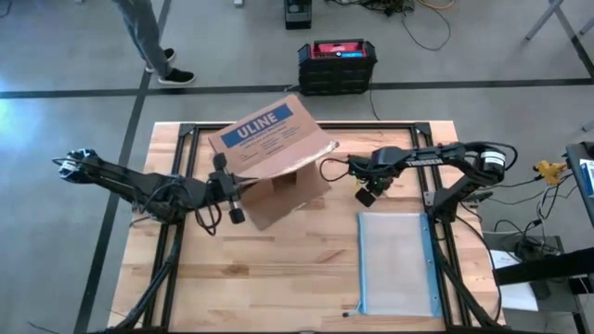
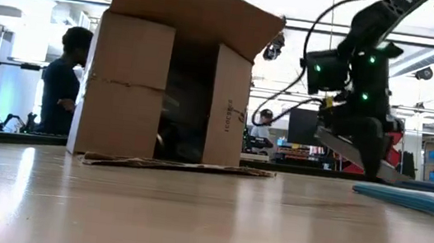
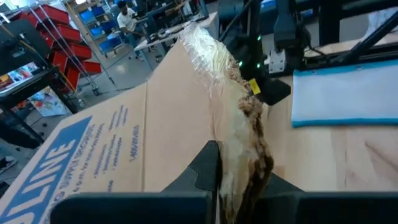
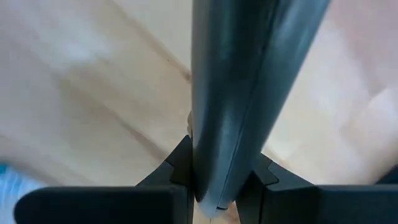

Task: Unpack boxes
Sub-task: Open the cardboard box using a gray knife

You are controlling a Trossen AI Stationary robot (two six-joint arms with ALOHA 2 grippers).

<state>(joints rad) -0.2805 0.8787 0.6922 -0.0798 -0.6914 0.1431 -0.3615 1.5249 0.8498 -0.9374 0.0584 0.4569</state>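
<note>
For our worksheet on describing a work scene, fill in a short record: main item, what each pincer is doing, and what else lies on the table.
main item: cardboard box, standing open on its side, flap raised
left pincer: shut on the box's taped flap edge
right pincer: shut on a dark grey flat tool, beside the box, above the table
other item: clear pouch, lying flat

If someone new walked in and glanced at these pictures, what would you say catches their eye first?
Most likely the brown ULINE cardboard box at the table's far centre, lying open on its side with the left gripper shut on the taped edge of its raised flap. Next, the right gripper just right of the box, clamped on a dark grey tool, and the clear blue-edged pouch lying flat at the near right.
</note>
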